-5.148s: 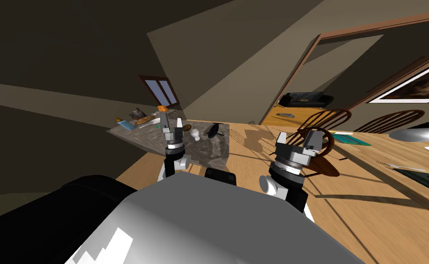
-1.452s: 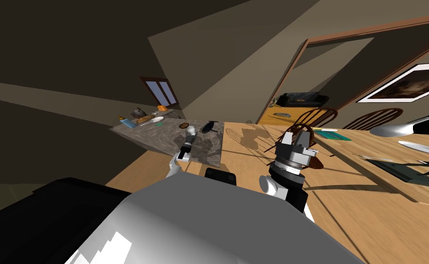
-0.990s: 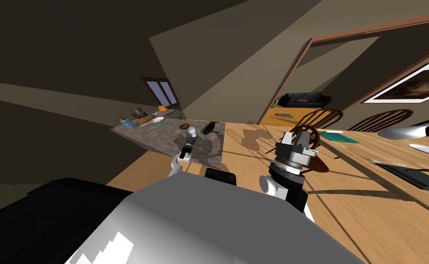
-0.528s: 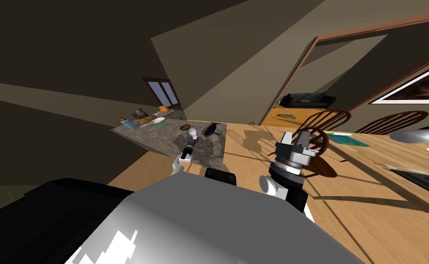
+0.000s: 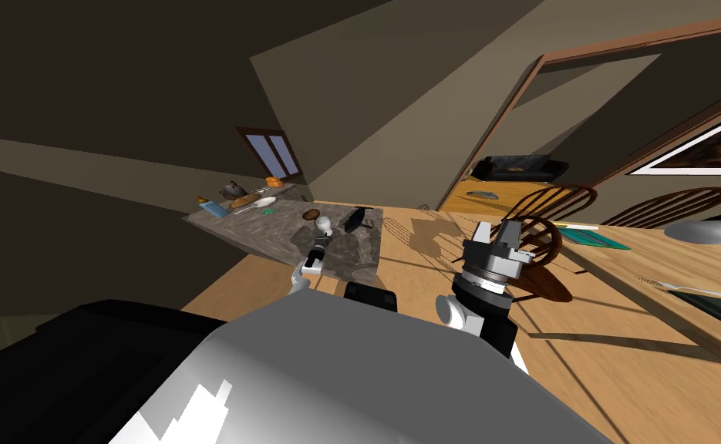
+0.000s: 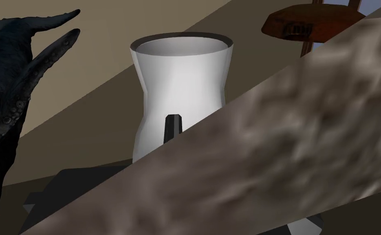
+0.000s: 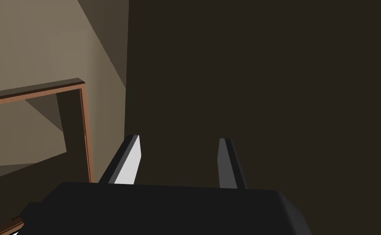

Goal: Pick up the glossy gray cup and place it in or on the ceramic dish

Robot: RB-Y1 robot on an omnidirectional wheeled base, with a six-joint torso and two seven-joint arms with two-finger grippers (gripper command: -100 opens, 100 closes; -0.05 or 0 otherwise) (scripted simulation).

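Observation:
The cup [image 5: 323,224] is white-grey, glossy and waisted, and stands upright on a low stone-topped table [image 5: 266,231]. My left arm reaches low across that table, with the left gripper [image 5: 321,239] right at the cup's near side. In the left wrist view the cup [image 6: 181,81] stands close ahead. The left gripper [image 6: 173,119] shows as one dark sliver against the cup's lower wall, shut with nothing between its fingers. The table edge [image 6: 287,142] hides the rest. A round brown dish [image 5: 311,213] [image 6: 307,22] lies just behind the cup. My right gripper [image 5: 497,230] [image 7: 179,140] is raised, open and empty.
A black octopus-like figure [image 5: 357,218] [image 6: 2,94] sits beside the cup. A white spoon [image 5: 263,203], a teapot [image 5: 233,189] and other small items crowd the table's far end. Wooden chairs [image 5: 544,223] and a dining table [image 5: 659,262] stand to the right, by a doorway [image 5: 505,146].
Five seconds ago my left gripper stood upright and open; it has since dropped forward to the cup. Over the last second the head view drifted slightly. The right arm has not moved.

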